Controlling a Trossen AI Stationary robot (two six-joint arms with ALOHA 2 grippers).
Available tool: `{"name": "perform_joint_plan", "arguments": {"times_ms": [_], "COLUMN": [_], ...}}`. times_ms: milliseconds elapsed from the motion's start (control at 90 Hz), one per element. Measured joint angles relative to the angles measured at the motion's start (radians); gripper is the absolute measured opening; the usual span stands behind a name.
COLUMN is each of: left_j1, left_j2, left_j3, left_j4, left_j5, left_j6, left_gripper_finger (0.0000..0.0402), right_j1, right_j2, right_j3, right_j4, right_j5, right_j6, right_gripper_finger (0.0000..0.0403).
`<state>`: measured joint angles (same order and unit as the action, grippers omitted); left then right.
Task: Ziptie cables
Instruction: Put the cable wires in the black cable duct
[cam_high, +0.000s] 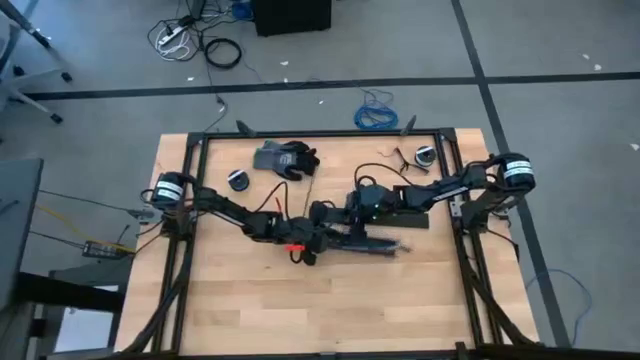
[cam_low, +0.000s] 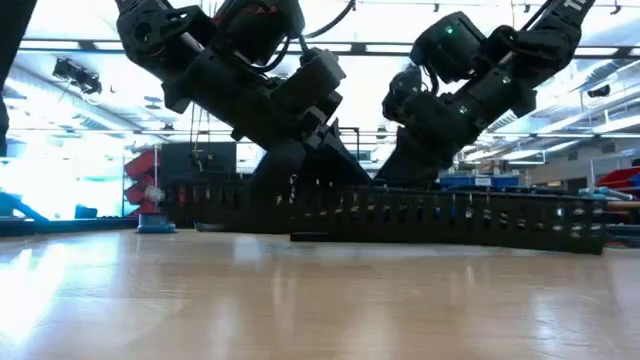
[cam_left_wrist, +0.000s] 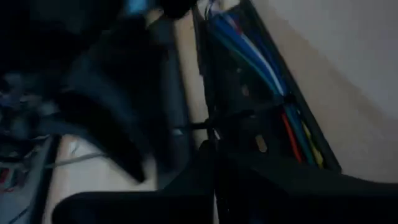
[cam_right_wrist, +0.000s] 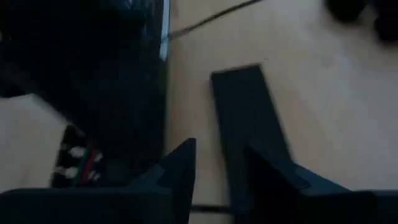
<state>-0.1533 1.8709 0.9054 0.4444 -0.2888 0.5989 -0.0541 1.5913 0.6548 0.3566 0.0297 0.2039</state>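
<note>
Left hand (cam_high: 304, 243) is down low at the middle of the bench (cam_high: 250, 310), right against the near end of a long black slotted channel (cam_high: 365, 244). Whether it is gripping anything I cannot tell; it is all dark there. The cables (cam_left_wrist: 267, 68) lie inside that channel, a bundle of blue, green, red and yellow strands running along its length. A thin black line (cam_left_wrist: 230, 118) crosses over them, and I take it for a ziptie, though I would not swear to it.

Just behind, the right hand (cam_right_wrist: 219, 149) has its fingers parted, with a flat black strip (cam_right_wrist: 242, 118) running in toward the gap.

My reading is that the tie is being placed or cinched. To do it well, one hand should hold the channel steady while the other draws the tie's tail straight and slowly, so that every strand is kept inside the loop. The two hands are nearly touching, so short moves would be wise.

Farther back lie a dark glove (cam_high: 285, 158) and two small rolls (cam_high: 238, 180), well apart from the work. A blue coiled cable (cam_high: 378, 115) lies on the floor beyond.
</note>
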Motion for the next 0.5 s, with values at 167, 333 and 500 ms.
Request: {"name": "perform_joint_plan", "arguments": {"times_ms": [167,333,500], "left_j1": [0.001,0.008,0.012], "left_j2": [0.0,0.001,0.002], "left_j3": [0.0,0.0,-0.002], "left_j4": [-0.016,-0.04,-0.052], "left_j5": [0.013,-0.012,-0.042], "left_j6": [-0.019,-0.052,-0.057], "left_gripper_finger": [0.0,0.0,0.0], "right_j1": [-0.014,-0.008,0.054], "right_j2": [-0.02,-0.069,-0.087], "right_j3": [0.002,0.002,-0.005], "right_j4": [0.032,0.028,-0.04], "right_j5": [-0.029,-0.11,-0.078], "right_j6": [0.001,0.036,0.093], "right_gripper_finger": [0.0135,0.0133,0.0131]}}
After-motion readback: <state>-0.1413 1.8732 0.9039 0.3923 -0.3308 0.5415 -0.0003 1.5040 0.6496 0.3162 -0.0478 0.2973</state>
